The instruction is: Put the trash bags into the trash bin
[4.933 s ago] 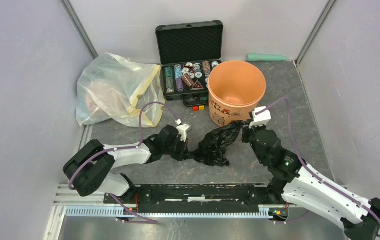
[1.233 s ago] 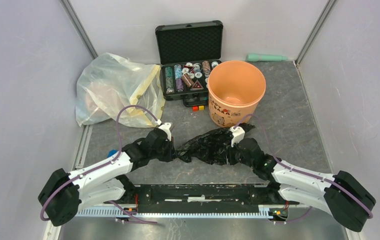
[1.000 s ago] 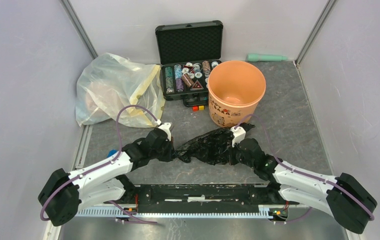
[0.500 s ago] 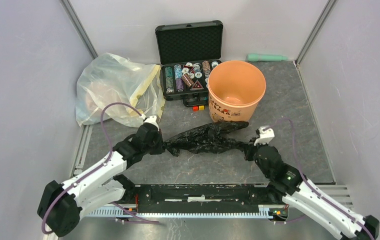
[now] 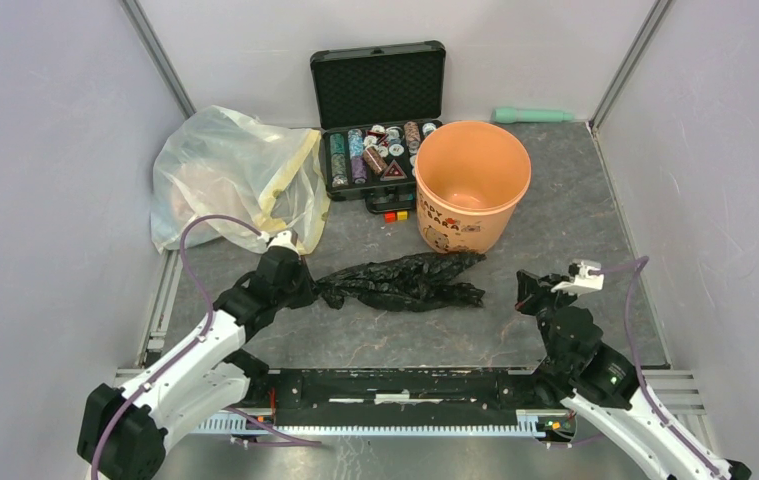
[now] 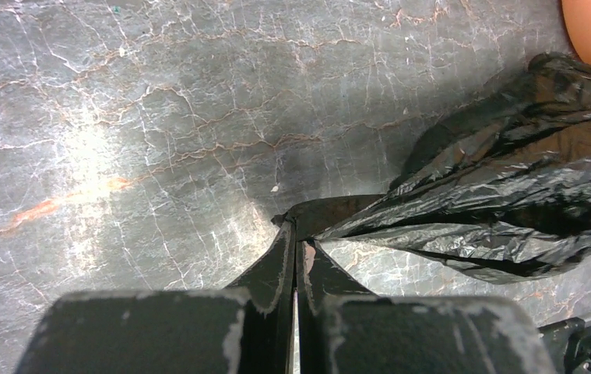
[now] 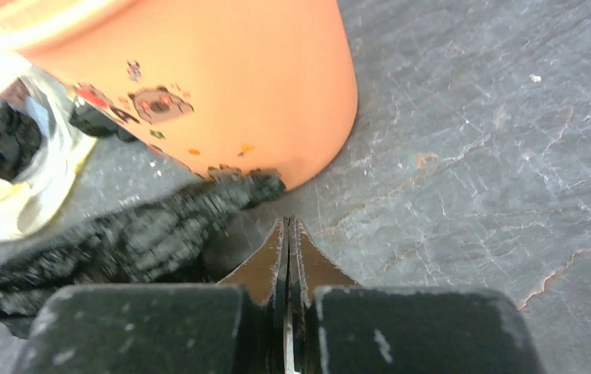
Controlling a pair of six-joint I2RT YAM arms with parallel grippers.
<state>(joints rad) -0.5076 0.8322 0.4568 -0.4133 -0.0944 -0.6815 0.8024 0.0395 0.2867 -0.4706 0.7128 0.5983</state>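
Observation:
The black trash bag (image 5: pixel 400 282) lies stretched out flat on the table in front of the peach-orange trash bin (image 5: pixel 472 180). My left gripper (image 5: pixel 305 286) is shut on the bag's left end; the left wrist view shows the fingertips (image 6: pixel 286 241) pinching a corner of the bag (image 6: pixel 502 202). My right gripper (image 5: pixel 523 286) is shut and empty, to the right of the bag and apart from it. In the right wrist view the shut gripper (image 7: pixel 288 226) points at the foot of the bin (image 7: pixel 222 78), with the bag (image 7: pixel 121 241) to its left.
A big translucent yellowish bag (image 5: pixel 225 180) lies at the back left. An open black case of chips (image 5: pixel 380 150) stands left of the bin, with small coloured blocks (image 5: pixel 395 215) in front of it. A green tube (image 5: pixel 533 115) lies by the back wall.
My left gripper pulled the bag's end to the left and back. My right gripper let go of the bag's right end and moved right. The bag now lies stretched flat.

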